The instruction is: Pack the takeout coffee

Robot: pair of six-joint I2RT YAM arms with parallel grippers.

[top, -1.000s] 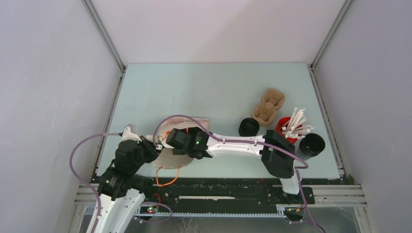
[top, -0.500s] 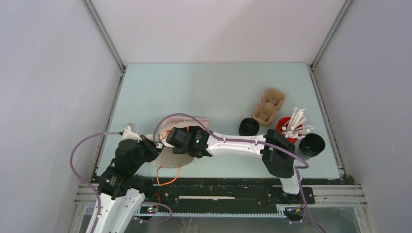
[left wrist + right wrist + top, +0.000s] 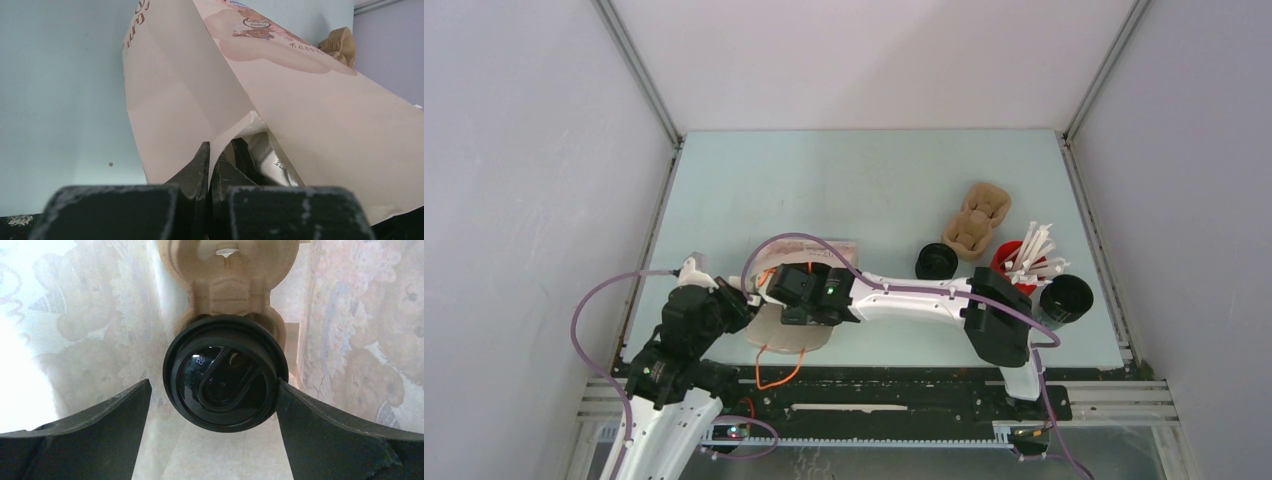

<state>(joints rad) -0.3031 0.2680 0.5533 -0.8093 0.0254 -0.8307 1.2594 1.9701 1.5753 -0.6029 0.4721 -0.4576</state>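
Your left fingers pinch the bag lip, right fingers spread beside the coffee cup: back out straight.

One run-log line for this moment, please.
left gripper: shut on bear-printed paper bag edge | right gripper: open inside bag, straddling black lidded cup | cup: seated in brown pulp carrier

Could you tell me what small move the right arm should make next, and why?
Probably draw the right gripper straight back out of the paper bag: its jaws stand open either side of the lidded black cup, which already sits in the pulp carrier inside, while the left gripper pinches the bag's edge.
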